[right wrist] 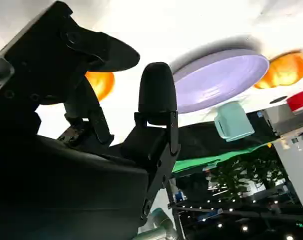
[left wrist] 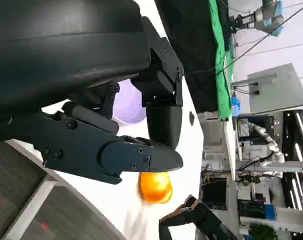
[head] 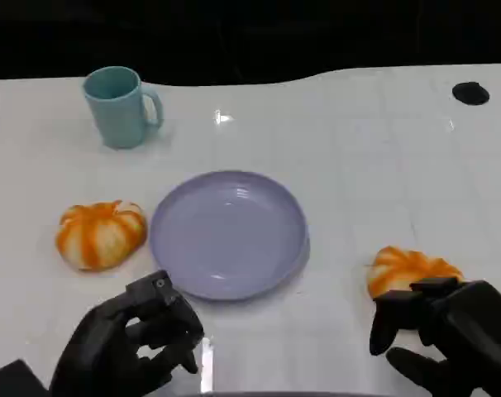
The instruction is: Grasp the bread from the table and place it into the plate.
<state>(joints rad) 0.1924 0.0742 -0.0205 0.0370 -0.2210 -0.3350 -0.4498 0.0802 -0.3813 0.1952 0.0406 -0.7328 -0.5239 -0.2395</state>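
Two orange-and-white striped breads lie on the white table. One bread (head: pixel 101 234) is left of the empty lavender plate (head: pixel 228 233). The other bread (head: pixel 409 268) is right of the plate, its near side hidden behind my right hand (head: pixel 449 335). That hand hovers just in front of it with fingers apart, holding nothing. In the right wrist view the near bread (right wrist: pixel 100 84) shows between the fingers, with the plate (right wrist: pixel 219 75) and the far bread (right wrist: pixel 284 70) beyond. My left hand (head: pixel 126 343) stays near the front edge, fingers loose and empty.
A teal mug (head: pixel 118 106) stands at the back left, handle to the right. A black round hole (head: pixel 470 93) marks the table's back right. The left wrist view shows the plate (left wrist: pixel 129 102), the right bread (left wrist: pixel 155 186) and my right hand (left wrist: pixel 191 216).
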